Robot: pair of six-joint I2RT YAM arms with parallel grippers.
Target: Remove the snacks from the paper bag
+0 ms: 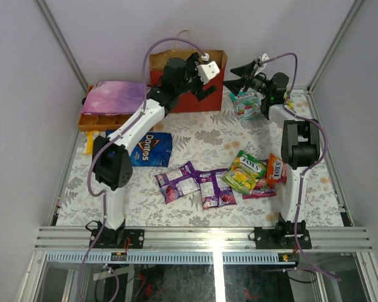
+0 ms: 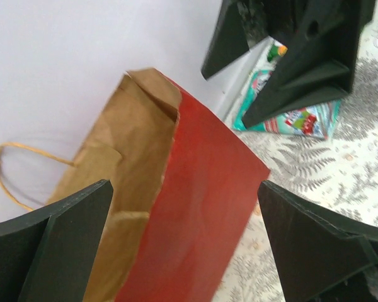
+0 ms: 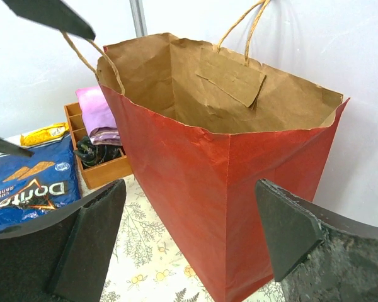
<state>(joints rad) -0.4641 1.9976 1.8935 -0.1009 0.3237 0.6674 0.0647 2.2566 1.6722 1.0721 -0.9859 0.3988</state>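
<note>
Tray with pouch flanks paper bag; left hand and right hand gape open.

Shows left gripper spread wide; red paper bag ahead between its fingers, clear of both; teal packet ahead-right, under right gripper.

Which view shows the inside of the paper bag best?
The right wrist view: it looks down into the open paper bag, showing its brown lining, though not the bottom. The top external view has the left gripper across it; the left wrist view shows only one corner.
</note>
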